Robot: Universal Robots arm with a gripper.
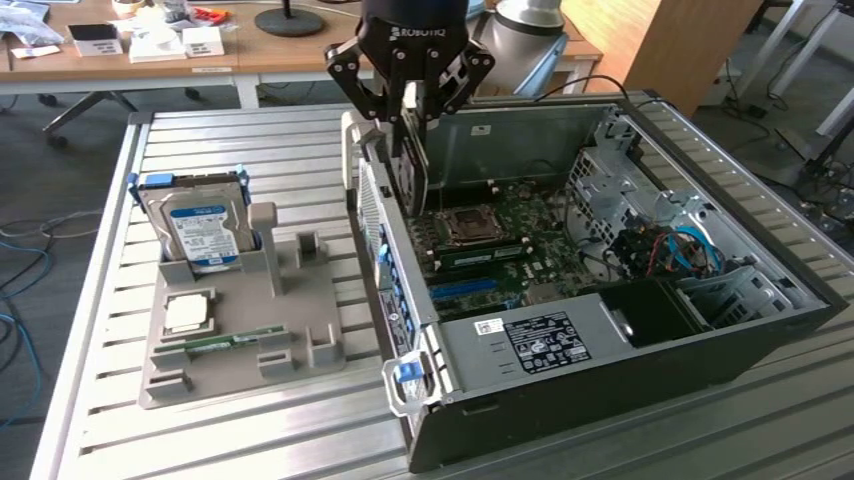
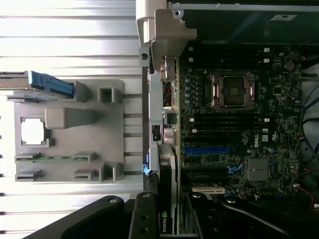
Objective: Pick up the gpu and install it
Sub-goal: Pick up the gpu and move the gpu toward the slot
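Observation:
The gpu [image 1: 415, 160], a thin dark card standing on edge, hangs just above the open computer case [image 1: 747, 330] at its rear wall. My gripper [image 1: 414, 112] is shut on the card's upper edge. In the wrist view the gpu [image 2: 167, 196] carries an NVIDIA mark and lies along the case's rear wall, beside the motherboard [image 2: 239, 134]. Its lower end sits close to the blue expansion slot [image 2: 214, 149]. My gripper [image 2: 169, 216] clamps the card from both faces.
A grey holder [image 1: 234, 330] on the slatted table at the exterior view's left carries a hard drive [image 1: 200, 230], a processor [image 1: 184, 312] and a green memory stick [image 1: 220, 342]. The case's power supply [image 1: 534, 345] lies along its near side, and blue cables [image 1: 694, 250] are at its right end.

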